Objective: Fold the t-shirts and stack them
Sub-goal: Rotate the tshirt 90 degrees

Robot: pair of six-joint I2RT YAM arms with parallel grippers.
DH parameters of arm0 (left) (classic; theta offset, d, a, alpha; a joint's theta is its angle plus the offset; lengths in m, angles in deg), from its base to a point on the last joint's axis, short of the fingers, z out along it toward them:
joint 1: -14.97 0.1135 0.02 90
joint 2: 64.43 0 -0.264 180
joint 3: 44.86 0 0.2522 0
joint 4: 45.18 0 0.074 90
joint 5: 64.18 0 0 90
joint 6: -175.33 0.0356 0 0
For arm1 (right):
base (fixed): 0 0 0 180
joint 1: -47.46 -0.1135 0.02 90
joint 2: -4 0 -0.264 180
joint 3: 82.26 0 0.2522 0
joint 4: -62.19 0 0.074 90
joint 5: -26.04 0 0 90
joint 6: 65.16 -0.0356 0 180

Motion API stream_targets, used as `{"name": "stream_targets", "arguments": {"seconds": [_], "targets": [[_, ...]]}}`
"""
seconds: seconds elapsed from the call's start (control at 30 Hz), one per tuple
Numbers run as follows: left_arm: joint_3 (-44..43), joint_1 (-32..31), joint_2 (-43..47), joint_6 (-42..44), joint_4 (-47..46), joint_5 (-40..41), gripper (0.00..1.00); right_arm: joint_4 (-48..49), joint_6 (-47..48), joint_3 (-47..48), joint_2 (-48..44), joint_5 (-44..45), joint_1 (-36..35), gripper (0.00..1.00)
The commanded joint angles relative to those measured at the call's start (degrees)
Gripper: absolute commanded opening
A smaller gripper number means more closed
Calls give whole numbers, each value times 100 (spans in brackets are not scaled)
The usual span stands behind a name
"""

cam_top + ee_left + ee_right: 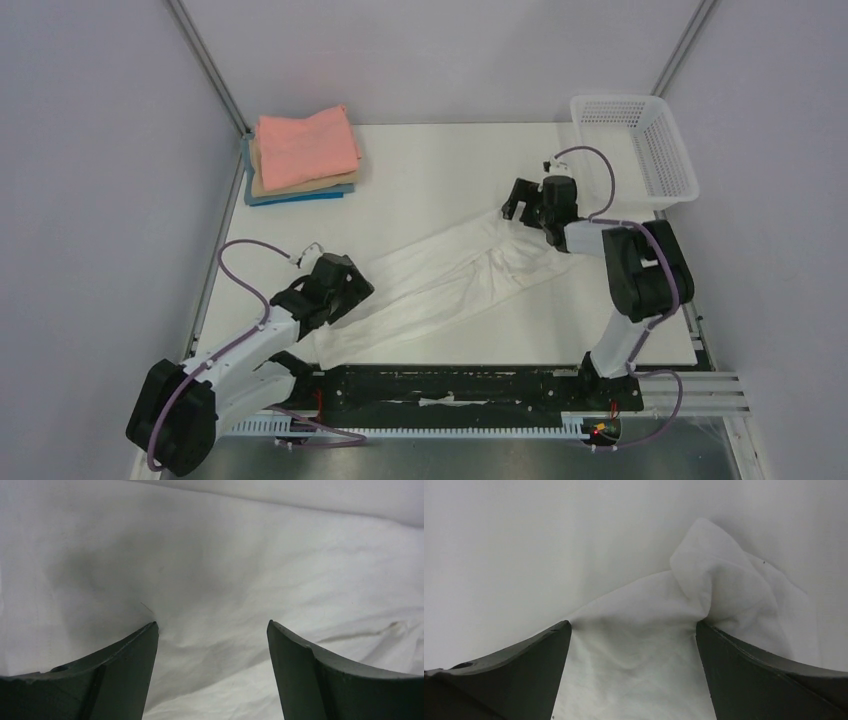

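Here, left pincer [212,623] and right pincer [633,622], both spread, straddle the white t-shirt [450,280].

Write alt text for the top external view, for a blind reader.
A white t-shirt lies stretched diagonally across the table between the left arm and right arm. Folded pink, tan and blue tees sit stacked far left; a white basket stands far right.
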Motion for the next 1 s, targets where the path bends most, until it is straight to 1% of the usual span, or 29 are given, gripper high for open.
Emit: {"name": "stream_targets", "arguments": {"seconds": [0.0,0.13,0.17,0.27,0.37,0.47,0.53,0.57,0.63,0.7,0.77,0.87,0.97], "targets": [[356,-499,217,-1119,-305,-114,86,16,-507,1293,1422,-877,33,98],[351,-1319,66,-1848,-435,158,86,93,-950,2882,2787,-1736,30,98],[324,-1648,0,-2079,-518,259,86,47,-1033,3397,3081,-1965,5,98],[192,-2669,-359,-2711,-845,887,86,-36,-1387,4810,3972,-2284,-161,98],[-198,-3410,-1132,-3118,-970,1290,86,202,-1960,6001,4788,-2453,-373,98],[-824,-3961,-2024,-3098,-1106,1465,86,665,-2569,7041,5534,-2281,-572,98],[-1360,-4173,-2531,-2943,-1079,1504,87,650,-2881,7834,5992,-2162,-703,98],[-1544,-4208,-2715,-2887,-1044,1477,87,831,-3023,8007,6124,-2077,-770,98],[-1794,-4255,-3069,-2849,-1052,1443,87,1266,-3130,8025,6254,-1676,-911,98],[-1858,-4274,-3254,-2902,-1203,1363,88,1374,-3052,8024,6299,-1179,-1051,98],[-1844,-4307,-3381,-2915,-1456,1300,88,1639,-3071,8042,6382,-946,-1160,98],[-1892,-4328,-3470,-2931,-1479,1241,88,1739,-3005,8330,6529,-709,-1269,98],[-1863,-4407,-3324,-2865,-1468,1324,88,1689,-2918,8343,6367,-488,-1274,98]]}}
